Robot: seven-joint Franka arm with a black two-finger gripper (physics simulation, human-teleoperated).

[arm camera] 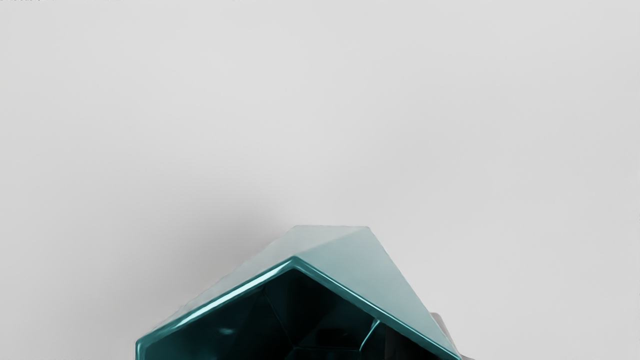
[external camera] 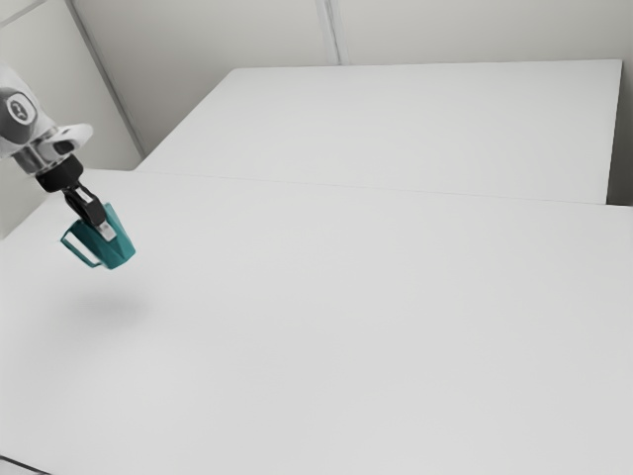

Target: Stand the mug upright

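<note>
In the exterior view, the gripper [external camera: 106, 231] is at the left, angled down and shut on the teal faceted mug [external camera: 120, 248]. The mug hangs above the white table, its body tilted and its handle [external camera: 78, 250] on the exterior view's left. From the wrist view I look into the dark opening of the mug [arm camera: 350, 280], which faces back toward my hand. A grey fingertip [arm camera: 438, 320] shows beside the mug's outer wall; the mug's lower part and the other finger's contact are hidden.
The white table [external camera: 356, 327] stretches across the exterior view, with a soft shadow below the mug. Behind it lies another white surface [external camera: 425, 129], with pale walls around. A dark cable [external camera: 25, 466] crosses the near left corner.
</note>
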